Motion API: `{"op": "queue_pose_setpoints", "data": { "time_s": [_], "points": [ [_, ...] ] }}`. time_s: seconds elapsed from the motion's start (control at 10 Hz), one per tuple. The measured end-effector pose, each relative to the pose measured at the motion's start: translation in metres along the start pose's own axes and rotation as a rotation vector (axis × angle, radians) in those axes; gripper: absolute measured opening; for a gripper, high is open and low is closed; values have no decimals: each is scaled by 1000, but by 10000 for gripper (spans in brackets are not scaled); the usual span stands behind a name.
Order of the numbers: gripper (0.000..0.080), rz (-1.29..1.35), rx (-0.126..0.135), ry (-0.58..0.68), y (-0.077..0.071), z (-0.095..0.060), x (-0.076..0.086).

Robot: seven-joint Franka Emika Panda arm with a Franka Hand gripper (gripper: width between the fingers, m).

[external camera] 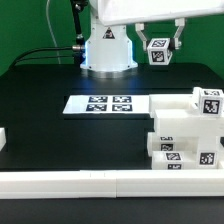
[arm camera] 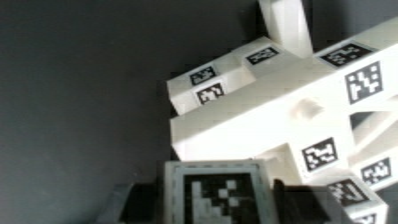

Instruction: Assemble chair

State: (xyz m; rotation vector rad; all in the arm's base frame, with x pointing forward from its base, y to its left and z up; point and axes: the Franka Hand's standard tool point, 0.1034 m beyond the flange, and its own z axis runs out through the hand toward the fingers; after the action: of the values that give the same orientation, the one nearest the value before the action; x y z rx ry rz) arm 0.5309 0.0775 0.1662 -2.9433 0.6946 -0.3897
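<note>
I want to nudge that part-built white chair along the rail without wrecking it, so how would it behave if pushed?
The chair looks stiff: chunky white plastic slabs. It probably slides rather than rolls, since its flat faces rest on the table. The upper block stands offset to one side, so a high push might tip it or loosen a joint.

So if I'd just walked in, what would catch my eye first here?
Probably the gripper held high near the exterior view's upper right, clamped on a small white block with a black-and-white tag. Next, the cluster of chunky white chair parts stacked at the exterior view's right, against the long white rail along the front. The marker board lies flat on the black table, in front of the robot's white base.
</note>
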Motion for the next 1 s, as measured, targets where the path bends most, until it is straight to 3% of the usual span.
{"op": "queue_pose_setpoints", "data": {
  "time_s": [0.1,0.2,0.3,0.7,1.0],
  "points": [
    [284,-57,-17,39,-23,3,-11],
    [284,-102,9,81,-41,6,-14],
    [284,-131,8,81,-49,11,-15],
    [284,-181,30,86,-50,18,-13],
    [284,-278,31,117,-43,34,-4]
  ]
}}
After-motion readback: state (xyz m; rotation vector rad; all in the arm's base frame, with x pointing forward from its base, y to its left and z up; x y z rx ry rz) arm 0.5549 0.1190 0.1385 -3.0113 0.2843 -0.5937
